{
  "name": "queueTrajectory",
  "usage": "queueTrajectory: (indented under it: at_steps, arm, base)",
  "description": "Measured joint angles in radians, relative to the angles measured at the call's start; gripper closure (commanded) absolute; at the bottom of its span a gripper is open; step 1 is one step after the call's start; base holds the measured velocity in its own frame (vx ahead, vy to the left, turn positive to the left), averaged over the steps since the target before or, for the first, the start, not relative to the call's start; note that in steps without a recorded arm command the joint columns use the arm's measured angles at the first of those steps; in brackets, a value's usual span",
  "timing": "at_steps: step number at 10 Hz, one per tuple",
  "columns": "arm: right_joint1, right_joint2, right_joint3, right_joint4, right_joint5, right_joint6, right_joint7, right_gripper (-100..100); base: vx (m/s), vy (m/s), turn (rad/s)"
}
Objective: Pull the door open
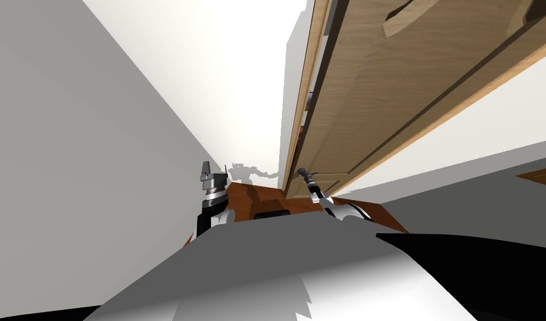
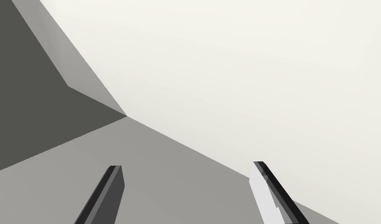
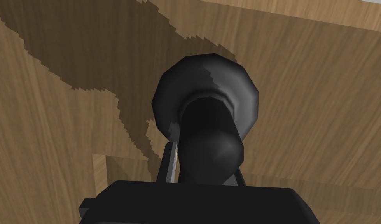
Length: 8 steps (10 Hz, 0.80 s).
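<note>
The wooden door [image 1: 378, 83] stood at the robot's right front, its upper part cut off by the picture's edge. The right claw [image 3: 205, 167] was clamped on the dark round door knob [image 3: 211, 149]. One light finger [image 3: 172, 159] pressed the knob's side, and the other was mostly hidden behind it. A dark round rosette [image 3: 240, 87] sat behind the knob, against the door. The left claw [image 2: 187, 165] was raised at the left beside a grey wall [image 1: 71, 139], its fingers spread apart and holding nothing.

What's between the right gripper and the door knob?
Nothing: the right wrist view shows the right gripper clamped directly on the black knob of the wooden door.
</note>
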Motion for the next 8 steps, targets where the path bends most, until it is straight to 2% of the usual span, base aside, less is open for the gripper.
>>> queueTrajectory:
  at_steps: [1, 2, 3, 4, 5, 7, 8]
  arm:
    - [0.009, 0.003, 0.002, -0.012, 0.002, 0.006, 0.0, 100]
    - [-0.016, 0.001, 0.017, 0.032, 0.013, -0.018, -0.012, 100]
    - [-0.025, 0.003, 0.027, 0.05, 0.021, -0.033, -0.022, 100]
    - [-0.001, 0.004, 0.029, 0.011, 0.022, -0.014, -0.023, 100]
    - [0.002, 0.006, 0.03, 0.001, 0.023, -0.005, -0.023, 100]
    - [0.001, 0.005, 0.03, 0.001, 0.023, -0.008, -0.022, 100]
    - [0.009, 0.005, 0.029, -0.017, 0.022, -0.001, -0.022, 100]
  base:
    - [-0.142, -0.091, -0.011]
    - [-0.153, -0.114, 0.035]
    - [-0.066, -0.041, 0.024]
    - [-0.016, 0.011, -0.024]
    - [0.003, 0.019, -0.019]
    - [0.01, 0.006, -0.007]
    - [0.0, 0.0, 0.0]
